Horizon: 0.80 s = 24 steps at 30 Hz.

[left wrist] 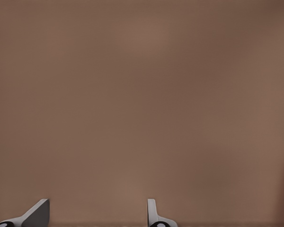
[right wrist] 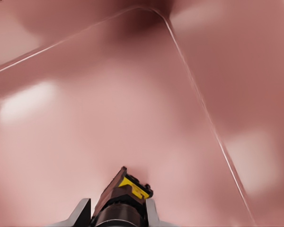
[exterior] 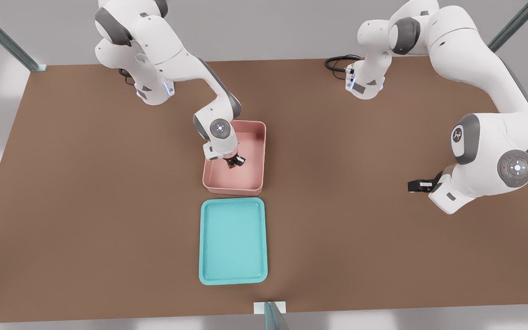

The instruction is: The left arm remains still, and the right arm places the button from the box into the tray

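On the brown table (exterior: 85,206), the right arm (exterior: 186,73) reaches down into the pink box (exterior: 255,183). Its hand (exterior: 234,161) is clamped on the button (right wrist: 132,188), yellow top showing, inside the box. The turquoise tray (exterior: 233,275) lies just beside the box.

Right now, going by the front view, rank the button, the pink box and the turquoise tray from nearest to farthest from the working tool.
1. Button: between the fingers of the tool.
2. Box: surrounds the tool, which reaches inside it.
3. Tray: on the table just beyond the box's near wall, toward the camera.
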Each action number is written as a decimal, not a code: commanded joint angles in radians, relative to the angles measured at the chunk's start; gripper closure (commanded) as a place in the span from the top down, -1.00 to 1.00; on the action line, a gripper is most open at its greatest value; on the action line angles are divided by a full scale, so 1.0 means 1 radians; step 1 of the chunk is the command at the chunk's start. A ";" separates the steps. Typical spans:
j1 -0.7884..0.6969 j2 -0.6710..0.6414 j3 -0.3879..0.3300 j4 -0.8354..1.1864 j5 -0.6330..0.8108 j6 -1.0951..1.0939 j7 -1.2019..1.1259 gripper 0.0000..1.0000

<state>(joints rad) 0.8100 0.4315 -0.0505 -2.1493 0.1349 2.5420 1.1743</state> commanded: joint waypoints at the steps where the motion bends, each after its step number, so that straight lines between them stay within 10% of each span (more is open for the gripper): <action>1: 0.000 -0.005 0.000 0.000 0.000 -0.008 0.065 -0.06; 10: -0.069 -0.119 -0.061 0.338 -0.012 -0.404 0.070 -0.13; 22: -0.242 0.506 -0.068 1.123 -0.014 -0.539 0.051 -0.13; 24: -0.242 0.510 -0.068 1.123 -0.012 -0.539 0.008 1.00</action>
<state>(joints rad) 0.5677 0.9373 -0.1181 -1.0303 0.1233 2.0224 1.2063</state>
